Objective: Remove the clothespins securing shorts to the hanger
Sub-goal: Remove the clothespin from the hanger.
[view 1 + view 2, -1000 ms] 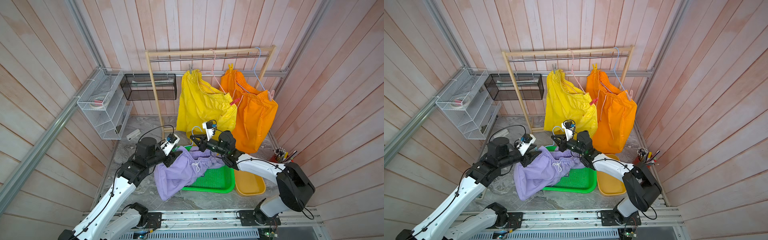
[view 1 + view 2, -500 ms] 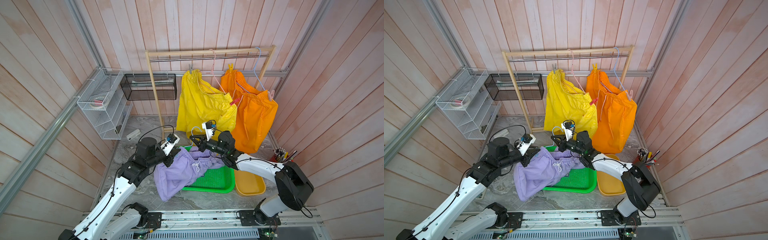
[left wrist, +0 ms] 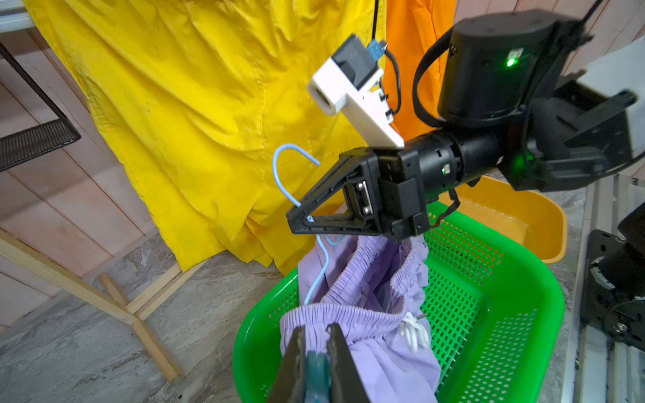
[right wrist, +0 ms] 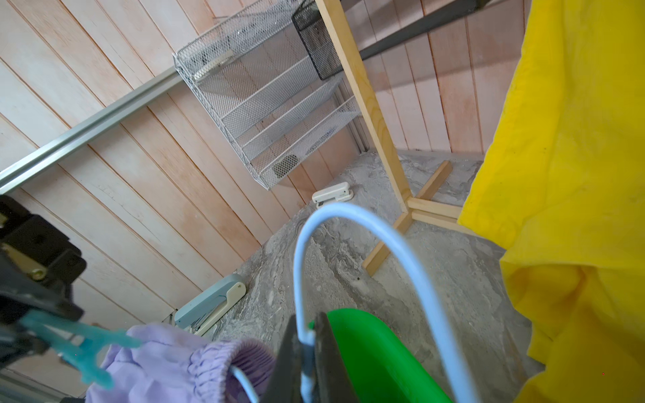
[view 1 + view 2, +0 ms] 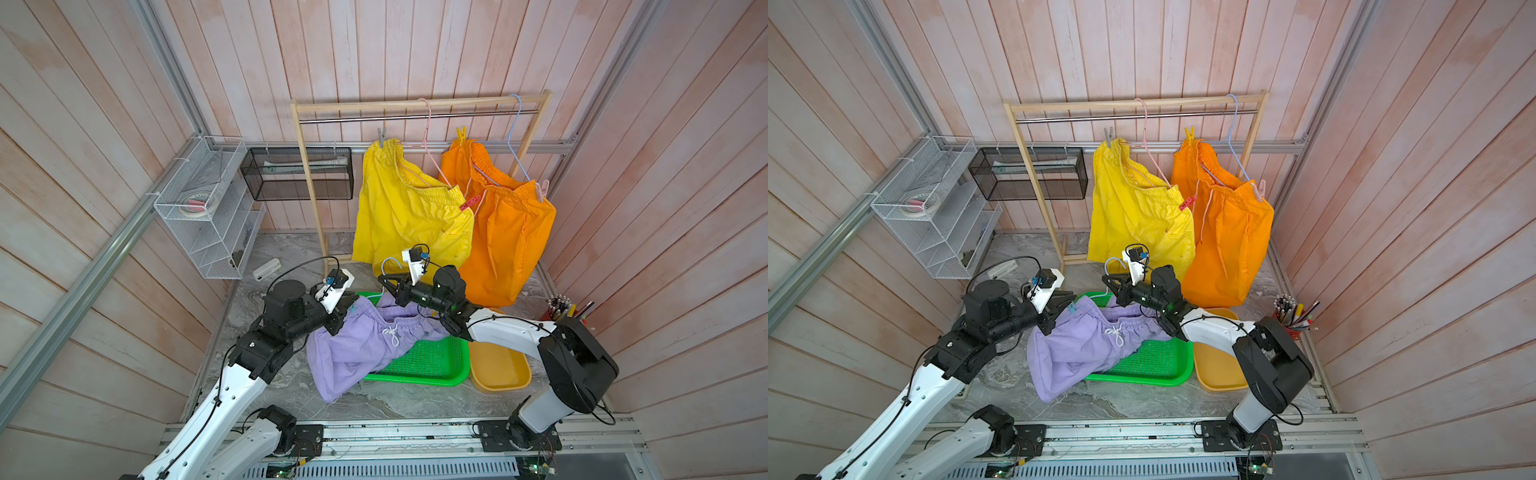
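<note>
Sagging crumpled lilac shorts (image 5: 357, 345), small teal clothespin (image 5: 353, 308)

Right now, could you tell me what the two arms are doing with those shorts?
The right gripper holds a pale blue hanger by its neck, with the lilac shorts hanging from it over the green basket. The left gripper is clamped on the teal clothespin at their waistband, which is not yet off. The yellow shorts and orange shorts hang pinned on the rack.
</note>
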### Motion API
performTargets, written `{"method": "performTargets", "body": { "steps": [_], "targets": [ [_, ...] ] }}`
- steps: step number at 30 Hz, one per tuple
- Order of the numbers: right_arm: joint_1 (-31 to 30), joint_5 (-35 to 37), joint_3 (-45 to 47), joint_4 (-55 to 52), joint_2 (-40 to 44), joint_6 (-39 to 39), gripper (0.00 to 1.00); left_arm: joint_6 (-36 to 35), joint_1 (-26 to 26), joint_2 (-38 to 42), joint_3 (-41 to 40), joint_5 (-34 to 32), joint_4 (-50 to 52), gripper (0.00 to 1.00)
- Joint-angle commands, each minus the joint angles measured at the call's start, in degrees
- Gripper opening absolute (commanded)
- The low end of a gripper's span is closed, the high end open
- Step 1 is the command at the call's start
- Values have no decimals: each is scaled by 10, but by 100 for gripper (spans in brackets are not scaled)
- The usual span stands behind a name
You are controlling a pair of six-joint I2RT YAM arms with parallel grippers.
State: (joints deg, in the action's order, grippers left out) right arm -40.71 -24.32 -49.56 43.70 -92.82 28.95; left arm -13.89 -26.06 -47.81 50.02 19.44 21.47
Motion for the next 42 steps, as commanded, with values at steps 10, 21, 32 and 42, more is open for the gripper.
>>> {"method": "performTargets", "body": {
  "steps": [10,21,32,42],
  "targets": [
    [-5,-14,44,74,-17,50,3,10,-3,39,-23,-39,-28,11],
    [-4,-7,64,67,16,76,36,12,-3,45,-26,-37,-26,11],
    [-2,26,78,0,65,78,61,14,-4,59,-26,-37,-24,11],
    [33,64,131,-83,193,57,73,31,-4,36,6,-7,-18,11]
  ]
}}
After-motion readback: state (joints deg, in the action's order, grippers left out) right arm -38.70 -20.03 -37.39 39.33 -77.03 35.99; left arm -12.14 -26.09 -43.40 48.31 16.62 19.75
